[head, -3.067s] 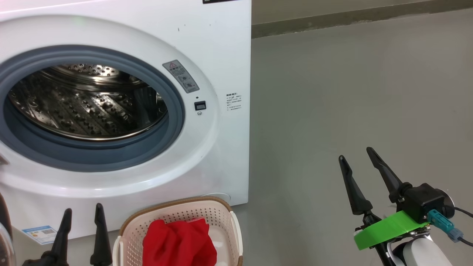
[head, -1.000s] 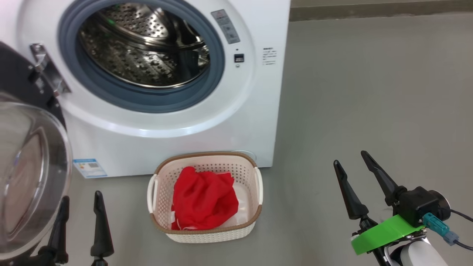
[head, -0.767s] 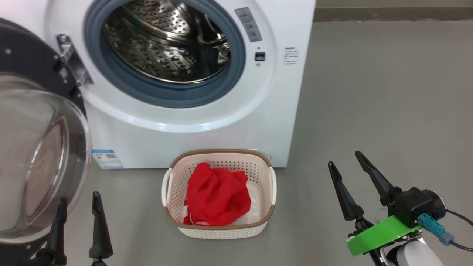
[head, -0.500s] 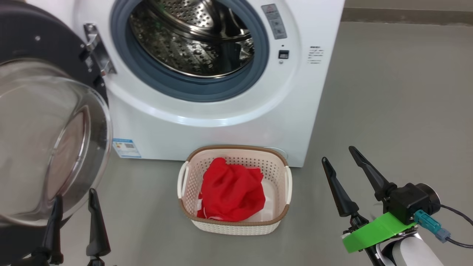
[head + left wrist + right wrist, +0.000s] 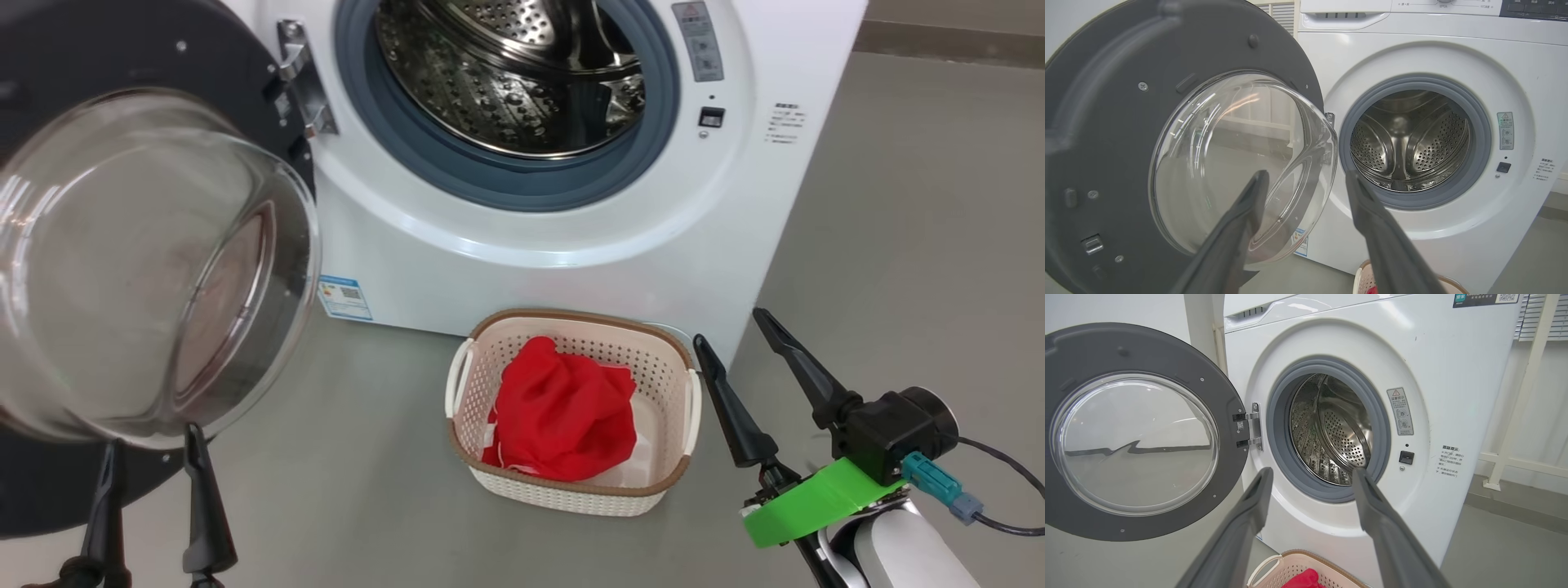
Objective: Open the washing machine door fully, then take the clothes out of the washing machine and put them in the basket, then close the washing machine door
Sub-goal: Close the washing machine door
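Left hand (image 5: pixel 153 435) agape; right hand (image 5: pixel 727 325) likewise

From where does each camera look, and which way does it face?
Head view: high, facing down at the basket, the clothes and the washing machine; left gripper and right gripper below, open.
Left wrist view: low, facing the open washing machine door; own fingers.
Right wrist view: low, facing the drum; own fingers.
Shared: both wrist views show door, drum, basket.
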### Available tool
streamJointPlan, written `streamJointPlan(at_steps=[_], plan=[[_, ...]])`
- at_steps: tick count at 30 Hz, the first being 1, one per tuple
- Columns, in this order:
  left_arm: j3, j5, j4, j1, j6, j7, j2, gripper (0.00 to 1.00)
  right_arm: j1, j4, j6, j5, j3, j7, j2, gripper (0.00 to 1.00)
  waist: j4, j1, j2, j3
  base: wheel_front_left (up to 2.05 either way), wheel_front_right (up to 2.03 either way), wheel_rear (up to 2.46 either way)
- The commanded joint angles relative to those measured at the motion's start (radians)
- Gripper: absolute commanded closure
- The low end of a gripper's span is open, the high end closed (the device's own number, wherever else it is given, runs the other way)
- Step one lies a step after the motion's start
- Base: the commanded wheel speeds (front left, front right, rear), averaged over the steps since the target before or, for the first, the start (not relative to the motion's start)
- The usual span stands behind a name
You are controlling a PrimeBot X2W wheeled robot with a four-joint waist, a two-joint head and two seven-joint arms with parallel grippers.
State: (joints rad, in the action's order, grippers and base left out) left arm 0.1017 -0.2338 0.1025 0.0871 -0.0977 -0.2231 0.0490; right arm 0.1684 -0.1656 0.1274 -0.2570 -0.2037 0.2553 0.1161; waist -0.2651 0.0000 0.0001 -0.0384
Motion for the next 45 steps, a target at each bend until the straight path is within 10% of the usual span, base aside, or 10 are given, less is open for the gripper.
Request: streamJointPlan(at_steps=[1, 33, 35, 38, 45], plan=[[0.037, 0.015, 0.035, -0.011, -0.01, -0.009, 0.014, 0.0, 0.032, 0.024, 0.003, -0.012, -0.02, 0.006, 0.003, 0.0, -0.024, 0.0, -0.0001, 0.004, 0.0, 0.0, 0.0], [0.052, 0.034, 0.077, 0.035, -0.06, 0.012, 0.045, 0.01, 0.001, 0.013, 0.003, -0.019, -0.033, 0.006, -0.011, 0.0, -0.108, 0.0, -0.0001, 0.057, 0.0, 0.0, 0.0], [0.054, 0.044, 0.077, 0.031, -0.068, 0.009, 0.051, 0.55, 0.0, 0.012, 0.003, -0.019, -0.032, 0.006, -0.011, 0.0, -0.106, 0.0, -0.0001, 0.057, 0.0, 0.0, 0.0], [0.068, 0.056, 0.092, 0.005, -0.079, -0.004, 0.064, 1.0, -0.002, 0.01, 0.003, -0.02, -0.028, 0.006, -0.011, 0.0, -0.105, 0.0, -0.0001, 0.059, 0.0, 0.0, 0.0], [0.118, 0.068, 0.116, -0.102, -0.094, -0.017, 0.126, 1.0, 0.0, 0.011, 0.003, -0.018, -0.02, 0.006, -0.001, 0.0, -0.099, 0.0, -0.0001, 0.054, 0.0, 0.0, 0.0]])
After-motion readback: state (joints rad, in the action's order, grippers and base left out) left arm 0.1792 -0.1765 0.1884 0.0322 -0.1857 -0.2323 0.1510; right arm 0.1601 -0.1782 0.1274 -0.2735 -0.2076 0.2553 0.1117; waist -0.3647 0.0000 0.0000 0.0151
